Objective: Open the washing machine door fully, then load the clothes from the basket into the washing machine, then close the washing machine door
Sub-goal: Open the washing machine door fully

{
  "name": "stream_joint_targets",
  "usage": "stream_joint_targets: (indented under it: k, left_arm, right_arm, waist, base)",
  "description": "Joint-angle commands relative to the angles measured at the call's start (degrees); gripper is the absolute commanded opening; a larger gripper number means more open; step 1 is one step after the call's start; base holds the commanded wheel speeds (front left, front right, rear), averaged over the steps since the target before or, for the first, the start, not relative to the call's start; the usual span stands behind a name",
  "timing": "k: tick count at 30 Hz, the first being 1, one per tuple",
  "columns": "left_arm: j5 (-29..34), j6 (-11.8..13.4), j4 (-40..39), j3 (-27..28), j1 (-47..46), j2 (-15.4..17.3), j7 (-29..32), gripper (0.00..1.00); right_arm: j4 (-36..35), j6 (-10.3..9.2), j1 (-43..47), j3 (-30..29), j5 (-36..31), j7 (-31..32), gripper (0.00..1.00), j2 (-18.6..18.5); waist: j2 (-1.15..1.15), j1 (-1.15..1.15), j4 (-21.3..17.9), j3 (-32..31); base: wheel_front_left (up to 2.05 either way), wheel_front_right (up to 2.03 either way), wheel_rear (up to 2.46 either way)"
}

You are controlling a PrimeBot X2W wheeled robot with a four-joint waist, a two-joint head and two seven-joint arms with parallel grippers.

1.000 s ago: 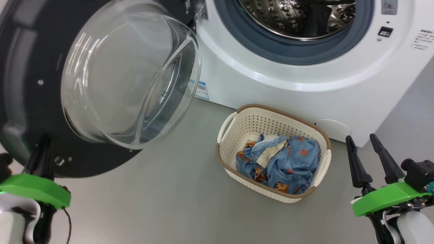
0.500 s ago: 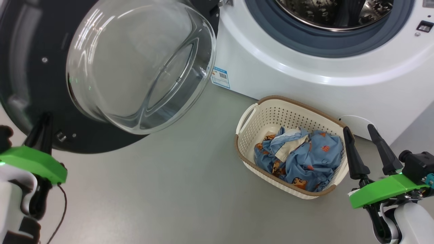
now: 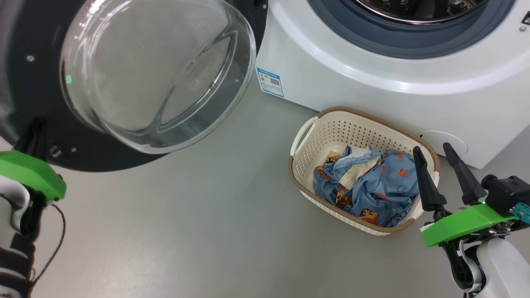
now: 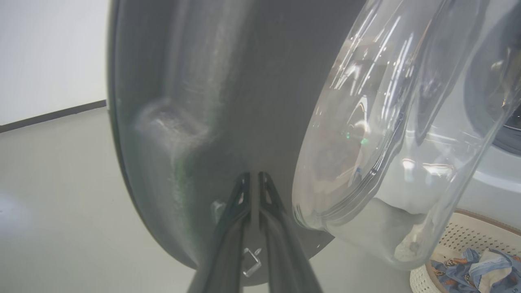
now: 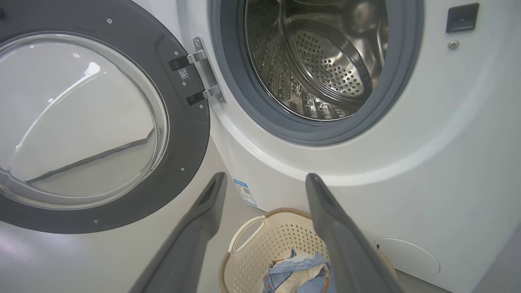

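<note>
Smooth grey floor (image 3: 186, 227) holds one perforated cream basket (image 3: 331, 128) of crumpled blue clothes (image 3: 372, 186); glossy round washing machine door (image 3: 25, 82) open; left end effector (image 4: 254, 179) closed, right end effector (image 3: 430, 148) open.

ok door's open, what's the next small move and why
Probably ease the right hand over the basket and down onto the clothes. It hovers open at the basket's edge, the clothes lie in it, the washing machine door stands wide and the drum looks bare.

Smooth grey floor (image 3: 198, 231), white wall (image 4: 49, 53)
</note>
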Motion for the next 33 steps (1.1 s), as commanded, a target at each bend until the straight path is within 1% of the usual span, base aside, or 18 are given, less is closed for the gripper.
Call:
stream_joint_targets:
  k: [1,10,19,26,33]
  left_arm:
    - [0.3,0.0,0.3,1.7,-3.3,4.4,-0.9,0.0]
    - [0.4,-0.5,7.5,0.7,-8.1,5.3,-2.5,0.0]
    - [0.6,-0.8,10.8,-1.4,-9.9,5.0,-4.0,0.0]
    - [-0.3,-0.9,10.4,-2.9,-9.0,4.2,-4.8,0.0]
    - [-3.6,-0.9,5.5,-6.2,-4.7,5.0,-5.5,0.0]
  right_arm:
    - [-1.0,0.26,-1.7,1.4,-0.3,-0.7,1.0,-0.2]
    - [-0.7,0.26,-2.1,1.5,-0.1,-0.7,1.0,0.2]
    - [-0.7,0.26,-1.9,1.3,-0.1,-0.7,1.0,0.8]
    - [-0.5,0.26,-1.6,1.5,0.2,-0.7,1.0,1.0]
    - [-1.3,0.26,-0.9,1.4,0.8,-0.7,1.0,0.9]
  waist:
    - [0.0,0.0,-0.4,0.1]
    - [0.0,0.0,-1.6,0.4]
    - [0.0,0.0,-1.4,-0.1]
    - [0.0,0.0,-1.5,-0.9]
    - [0.0,0.0,-2.5,-2.1]
  base:
    - [0.0,0.0,0.0]
    - [0.0,0.0,0.0]
    - [0.0,0.0,0.0]
    - [0.0,0.0,0.0]
    - [0.0,0.0,0.0]
